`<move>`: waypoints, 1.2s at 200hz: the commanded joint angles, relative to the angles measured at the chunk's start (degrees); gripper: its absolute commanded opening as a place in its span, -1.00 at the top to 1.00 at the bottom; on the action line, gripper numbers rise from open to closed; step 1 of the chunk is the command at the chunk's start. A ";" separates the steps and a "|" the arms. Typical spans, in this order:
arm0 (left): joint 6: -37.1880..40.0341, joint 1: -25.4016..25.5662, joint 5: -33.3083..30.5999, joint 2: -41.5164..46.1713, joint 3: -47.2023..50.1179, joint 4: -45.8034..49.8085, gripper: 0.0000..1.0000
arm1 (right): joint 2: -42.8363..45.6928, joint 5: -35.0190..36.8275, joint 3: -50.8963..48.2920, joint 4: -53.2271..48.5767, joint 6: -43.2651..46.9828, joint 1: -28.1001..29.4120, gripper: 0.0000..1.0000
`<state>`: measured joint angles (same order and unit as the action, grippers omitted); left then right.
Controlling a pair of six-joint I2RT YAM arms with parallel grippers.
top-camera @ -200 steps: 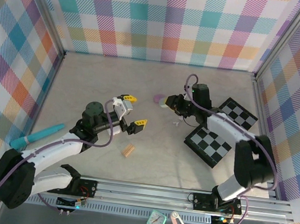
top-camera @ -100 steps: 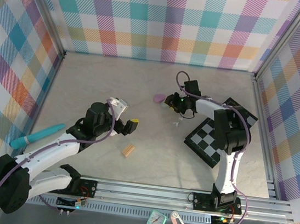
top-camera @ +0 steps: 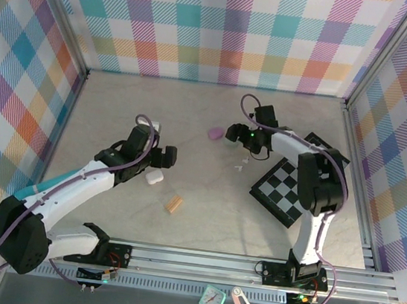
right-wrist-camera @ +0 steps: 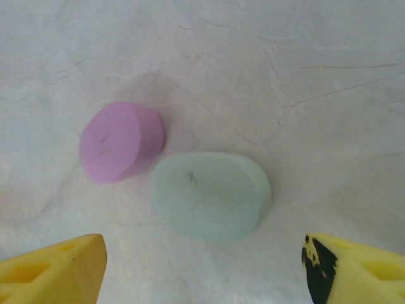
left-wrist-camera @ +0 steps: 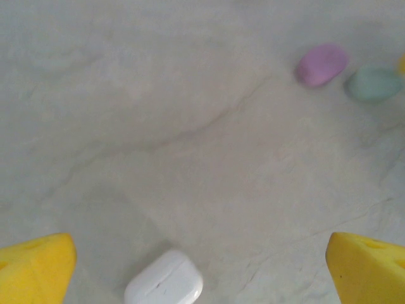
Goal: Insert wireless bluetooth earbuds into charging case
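A closed white charging case [top-camera: 154, 178] lies on the table just below my left gripper [top-camera: 162, 156]. In the left wrist view that white case [left-wrist-camera: 164, 280] sits low between the yellow fingers [left-wrist-camera: 35, 269], nearer the left one; the left gripper [left-wrist-camera: 199, 259] is wide open and holds nothing. A purple case [right-wrist-camera: 120, 140] and a pale green case [right-wrist-camera: 212, 195] lie side by side just past my right gripper [right-wrist-camera: 205, 269], both closed. From above, the right gripper [top-camera: 238, 136] hovers by the purple case [top-camera: 216, 133]. Two tiny whitish earbuds [top-camera: 245, 160] lie loose nearby.
A tan ridged block [top-camera: 174, 204] lies in front of the white case. Two checkerboard plates [top-camera: 282, 194] rest at the right under the right arm. A teal tool [top-camera: 33, 191] lies by the left wall. Checked walls close in the table.
The right gripper has opened wide and the pale green case now lies free in front of it. The left arm has swung left and tipped down over the white case.
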<state>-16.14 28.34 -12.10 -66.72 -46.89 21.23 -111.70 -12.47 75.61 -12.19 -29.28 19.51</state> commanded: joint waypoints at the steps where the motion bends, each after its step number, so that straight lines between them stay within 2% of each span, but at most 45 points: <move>1: -6.11 -3.64 0.53 0.56 1.36 4.77 -0.99 | 6.18 -3.15 -3.01 0.62 10.77 0.71 -0.68; 14: -8.24 -7.32 3.95 1.04 2.54 3.80 -0.99 | 8.36 -8.96 -4.93 2.10 17.99 2.13 -0.70; 34: -11.67 -12.74 9.16 1.93 4.29 1.99 -0.99 | 11.43 -12.30 -7.64 4.11 29.11 6.03 -0.76; 57: -14.45 -16.51 12.21 2.98 5.58 1.05 -0.99 | 12.80 -16.03 -8.76 3.70 43.93 11.40 -0.84; 87: -18.70 -20.74 15.24 5.31 8.34 -0.96 -0.99 | 10.33 -17.96 -5.39 -0.64 58.53 18.12 -0.92; 121: -21.75 -26.03 17.80 8.50 10.33 -1.21 -0.99 | 4.63 -19.30 0.75 -7.05 72.08 22.79 -0.99; 155: -21.19 -30.32 19.75 11.12 10.31 0.98 -0.99 | -1.39 -21.69 7.04 -10.87 80.84 25.77 -0.99; 186: -22.29 -33.97 24.10 11.92 11.63 0.50 -0.99 | -7.11 -20.64 14.71 -16.94 86.61 27.68 -0.99; 240: -21.53 -35.06 24.23 13.74 11.85 2.14 -0.99 | -15.99 -18.85 25.37 -23.28 91.14 29.60 -0.96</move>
<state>-37.80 -5.85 10.59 -54.68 -35.00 21.34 -124.62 -30.00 97.27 -30.28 56.90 48.40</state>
